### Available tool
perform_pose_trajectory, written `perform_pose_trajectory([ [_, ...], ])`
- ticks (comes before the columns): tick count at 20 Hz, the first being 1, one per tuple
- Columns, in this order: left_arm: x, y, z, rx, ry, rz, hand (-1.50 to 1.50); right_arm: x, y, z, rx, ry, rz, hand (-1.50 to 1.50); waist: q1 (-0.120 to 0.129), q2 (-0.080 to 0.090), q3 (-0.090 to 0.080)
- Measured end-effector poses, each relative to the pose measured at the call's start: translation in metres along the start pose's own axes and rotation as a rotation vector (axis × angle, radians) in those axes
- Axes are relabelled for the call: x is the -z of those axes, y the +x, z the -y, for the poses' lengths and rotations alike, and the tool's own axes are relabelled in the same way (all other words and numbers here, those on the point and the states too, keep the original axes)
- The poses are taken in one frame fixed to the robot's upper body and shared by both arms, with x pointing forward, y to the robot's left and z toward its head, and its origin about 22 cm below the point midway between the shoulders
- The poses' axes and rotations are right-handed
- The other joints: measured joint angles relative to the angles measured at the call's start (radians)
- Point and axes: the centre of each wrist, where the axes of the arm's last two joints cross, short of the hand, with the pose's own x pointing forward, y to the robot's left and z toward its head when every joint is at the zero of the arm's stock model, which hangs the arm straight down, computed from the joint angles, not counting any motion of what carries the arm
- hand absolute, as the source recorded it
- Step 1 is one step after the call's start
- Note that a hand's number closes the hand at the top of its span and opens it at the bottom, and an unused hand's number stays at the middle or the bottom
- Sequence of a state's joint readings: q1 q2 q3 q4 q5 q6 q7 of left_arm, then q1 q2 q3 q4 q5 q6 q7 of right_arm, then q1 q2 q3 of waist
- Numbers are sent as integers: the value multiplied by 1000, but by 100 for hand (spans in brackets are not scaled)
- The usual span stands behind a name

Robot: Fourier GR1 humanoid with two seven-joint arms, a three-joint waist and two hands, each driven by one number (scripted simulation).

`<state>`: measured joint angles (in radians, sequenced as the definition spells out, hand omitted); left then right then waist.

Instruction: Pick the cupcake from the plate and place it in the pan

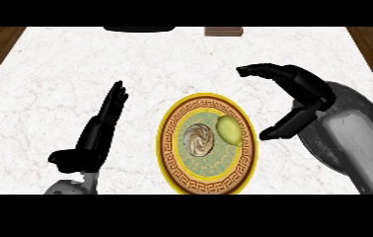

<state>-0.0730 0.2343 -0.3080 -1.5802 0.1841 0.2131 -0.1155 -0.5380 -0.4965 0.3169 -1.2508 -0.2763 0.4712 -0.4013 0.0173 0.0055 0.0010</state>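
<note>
A round plate (173, 147) with a yellow rim and a patterned brown band lies low in the middle of the marble counter. On it sits the cupcake (199, 139), seen from above as a brownish swirl, with a yellow-green fruit (229, 129) touching its right side. My right hand (302, 98) hovers to the right of the plate, above counter level, with fingers relaxed and spread and nothing in them. Left of the plate my left hand (98, 132) rests open, fingers straight and pointing away. A dark shape (138, 28) at the far edge may be the pan, mostly cut off.
A small brown block (223, 31) lies at the counter's far edge, right of the dark shape. Wooden borders show at the far left and far right corners. White marble stretches between the plate and the far edge.
</note>
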Motion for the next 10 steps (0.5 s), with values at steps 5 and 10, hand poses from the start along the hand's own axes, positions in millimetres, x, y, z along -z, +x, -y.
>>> perform_pose_trajectory([
  [5, -5, -3, 4, -9, -5, -4, 0, 22, 13, 8, -134, 122, -23, -150, -3, -4, -1],
  [10, 3, -7, 7, -10, -2, -1, 0, 54, 25, -2, -261, 268, -89, -150, -7, -4, -1],
])
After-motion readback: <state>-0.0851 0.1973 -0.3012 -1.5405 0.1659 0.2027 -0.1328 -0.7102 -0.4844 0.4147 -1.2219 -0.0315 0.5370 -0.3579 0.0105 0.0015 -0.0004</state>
